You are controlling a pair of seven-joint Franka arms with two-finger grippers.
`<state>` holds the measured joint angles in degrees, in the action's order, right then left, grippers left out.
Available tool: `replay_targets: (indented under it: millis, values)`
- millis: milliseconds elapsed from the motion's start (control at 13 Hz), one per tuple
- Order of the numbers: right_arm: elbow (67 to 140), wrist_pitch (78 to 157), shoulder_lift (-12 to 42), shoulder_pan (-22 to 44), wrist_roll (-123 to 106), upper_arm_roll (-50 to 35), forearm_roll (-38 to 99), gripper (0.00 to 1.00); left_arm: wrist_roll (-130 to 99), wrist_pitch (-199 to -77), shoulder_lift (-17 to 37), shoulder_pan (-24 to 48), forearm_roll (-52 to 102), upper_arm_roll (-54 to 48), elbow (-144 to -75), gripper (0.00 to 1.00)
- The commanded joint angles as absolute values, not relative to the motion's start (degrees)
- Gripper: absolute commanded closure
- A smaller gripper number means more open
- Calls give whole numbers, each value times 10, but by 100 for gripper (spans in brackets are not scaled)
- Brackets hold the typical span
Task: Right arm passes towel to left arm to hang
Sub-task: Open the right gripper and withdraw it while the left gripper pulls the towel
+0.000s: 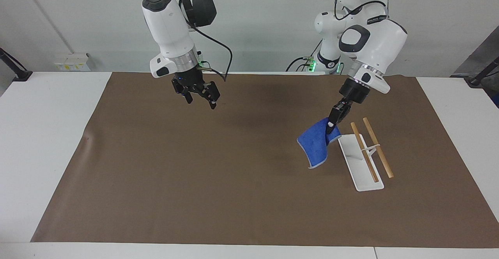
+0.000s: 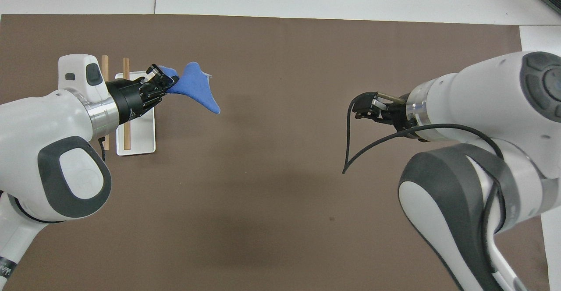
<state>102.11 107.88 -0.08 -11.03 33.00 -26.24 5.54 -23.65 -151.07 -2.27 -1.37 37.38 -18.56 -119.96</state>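
Observation:
The blue towel [image 1: 314,145] [image 2: 195,90] hangs in the air from one corner, pinched by my left gripper [image 1: 330,128] [image 2: 168,83], which is shut on it. The towel dangles over the brown mat right beside the rack's half that lies farther from the robots, and its lower edge is close to the mat. My right gripper [image 1: 200,100] [image 2: 359,107] is raised over the mat toward the right arm's end of the table. It is open, holds nothing, and is well apart from the towel.
A white rack base [image 1: 364,178] [image 2: 140,143] stands toward the left arm's end, carrying two wooden rods [image 1: 377,146] [image 2: 126,111] on a thin post. A brown mat [image 1: 195,181] covers most of the white table. A loose black cable loops from the right wrist.

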Motion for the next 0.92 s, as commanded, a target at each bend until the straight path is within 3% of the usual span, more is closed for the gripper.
replay_targets:
  millis: [0,538,846]
  values:
    - [1007,1036,-15,-137,234,-265,32,0,-155,-1517,-13,-20,301,-171,-1198,100]
    - [1005,978,-43,-157,108,-219,14,0,-31,-1513,24,-29,200,-113,-1150,100]
    - [987,936,-60,-98,93,-136,-12,0,-38,-1519,36,-38,200,-87,-1149,100]
